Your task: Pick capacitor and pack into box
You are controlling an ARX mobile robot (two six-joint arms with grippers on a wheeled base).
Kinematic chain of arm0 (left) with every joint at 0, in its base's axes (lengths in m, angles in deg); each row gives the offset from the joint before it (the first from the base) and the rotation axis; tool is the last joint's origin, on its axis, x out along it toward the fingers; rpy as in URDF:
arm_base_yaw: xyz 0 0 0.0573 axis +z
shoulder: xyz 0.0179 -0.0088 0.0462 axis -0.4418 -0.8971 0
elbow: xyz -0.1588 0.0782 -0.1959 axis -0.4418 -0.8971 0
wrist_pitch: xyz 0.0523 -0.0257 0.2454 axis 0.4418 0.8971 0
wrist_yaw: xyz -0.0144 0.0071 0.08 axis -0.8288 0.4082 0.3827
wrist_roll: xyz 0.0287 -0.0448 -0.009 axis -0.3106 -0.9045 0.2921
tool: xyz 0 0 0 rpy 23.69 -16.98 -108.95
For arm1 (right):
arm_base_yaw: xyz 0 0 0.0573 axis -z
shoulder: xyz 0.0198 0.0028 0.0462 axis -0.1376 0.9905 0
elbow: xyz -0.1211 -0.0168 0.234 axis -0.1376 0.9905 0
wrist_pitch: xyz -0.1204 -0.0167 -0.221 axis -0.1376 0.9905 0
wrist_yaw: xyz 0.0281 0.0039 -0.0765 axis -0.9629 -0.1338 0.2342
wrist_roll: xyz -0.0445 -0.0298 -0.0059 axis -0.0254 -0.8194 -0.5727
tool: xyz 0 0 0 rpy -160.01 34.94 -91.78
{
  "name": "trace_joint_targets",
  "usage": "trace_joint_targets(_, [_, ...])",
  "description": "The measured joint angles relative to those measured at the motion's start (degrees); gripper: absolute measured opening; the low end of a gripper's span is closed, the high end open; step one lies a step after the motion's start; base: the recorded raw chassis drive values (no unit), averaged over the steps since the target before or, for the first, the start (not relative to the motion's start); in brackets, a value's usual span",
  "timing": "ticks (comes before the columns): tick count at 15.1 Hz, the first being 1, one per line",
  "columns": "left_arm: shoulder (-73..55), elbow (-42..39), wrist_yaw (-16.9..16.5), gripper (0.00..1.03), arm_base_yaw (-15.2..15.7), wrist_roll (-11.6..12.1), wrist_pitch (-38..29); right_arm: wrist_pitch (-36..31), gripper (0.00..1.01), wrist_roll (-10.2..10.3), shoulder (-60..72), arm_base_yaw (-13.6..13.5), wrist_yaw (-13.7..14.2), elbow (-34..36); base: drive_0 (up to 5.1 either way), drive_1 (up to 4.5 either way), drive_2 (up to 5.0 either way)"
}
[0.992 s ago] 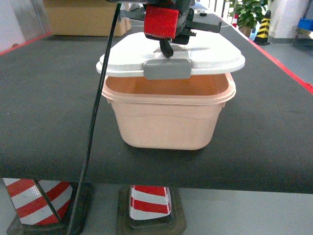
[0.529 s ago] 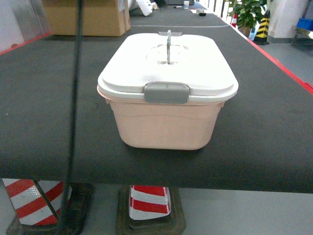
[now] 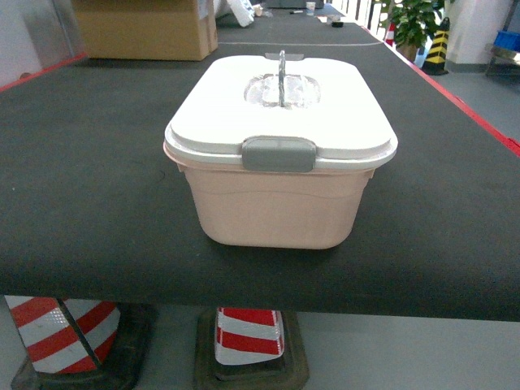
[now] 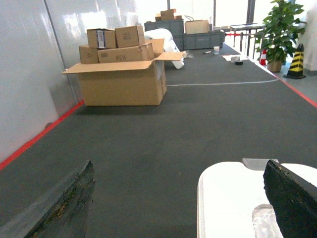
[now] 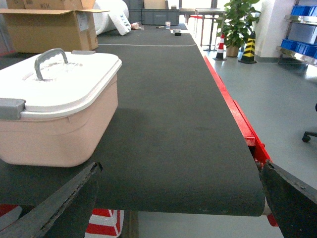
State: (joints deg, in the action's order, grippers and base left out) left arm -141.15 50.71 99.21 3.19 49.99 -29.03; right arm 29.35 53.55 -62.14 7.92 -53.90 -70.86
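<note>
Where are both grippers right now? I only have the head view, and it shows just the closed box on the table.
Observer: The left gripper is open and empty, with a corner of the lid below its right side.
Operator: And the right one?
Observer: The right gripper is open too and holds nothing. It sits off to the right of the box, near the front edge of the table.
Operator: Any capacitor visible from the wrists?
Observer: None in either wrist view. The left one adds cardboard cartons farther down the table.
</note>
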Motion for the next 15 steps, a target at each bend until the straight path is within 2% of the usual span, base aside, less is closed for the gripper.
trace_joint_targets(1, [1.2, -0.6, -3.3, 0.91, 1.2, -1.1, 5.0, 0.0, 0.98, 0.0, 0.0, 0.0, 0.0, 0.0, 0.0, 0.0, 0.0])
trace_joint_targets(2, [5.8, -8.4, -8.0, 0.77, 2.9, -4.1, 2.8, 0.0, 0.98, 0.0, 0.0, 0.0, 0.0, 0.0, 0.0, 0.0, 0.0])
trace_joint_targets(3, [10.5, -15.7, -9.9, 0.64, 5.1, -5.4, -0.3, 0.0, 0.98, 0.0, 0.0, 0.0, 0.0, 0.0, 0.0, 0.0, 0.0])
trace_joint_targets(5, [19.2, -28.9, -13.0, 0.35, 9.6, -6.8, -6.2, 0.0, 0.98, 0.0, 0.0, 0.0, 0.0, 0.0, 0.0, 0.0, 0.0])
trace_joint_targets(7, [24.1, -39.7, -16.7, 0.07, 11.8, -6.9, -8.6, 0.0, 0.98, 0.0, 0.0, 0.0, 0.0, 0.0, 0.0, 0.0, 0.0])
trace_joint_targets(8, [26.9, -43.0, -17.8, 0.02, 13.2, -7.0, -9.5, 0.0, 0.98, 0.0, 0.0, 0.0, 0.0, 0.0, 0.0, 0.0, 0.0])
trace_joint_targets(11, [35.1, -51.8, -21.0, 0.02, 16.4, -7.1, -10.0, 0.0, 0.98, 0.0, 0.0, 0.0, 0.0, 0.0, 0.0, 0.0, 0.0])
trace_joint_targets(14, [42.4, -56.8, -22.8, 0.02, 18.6, -7.1, -8.0, 0.0, 0.98, 0.0, 0.0, 0.0, 0.0, 0.0, 0.0, 0.0, 0.0])
trace_joint_targets(15, [44.8, -58.2, -26.3, 0.02, 21.0, -7.1, -6.6, 0.0, 0.98, 0.0, 0.0, 0.0, 0.0, 0.0, 0.0, 0.0, 0.0])
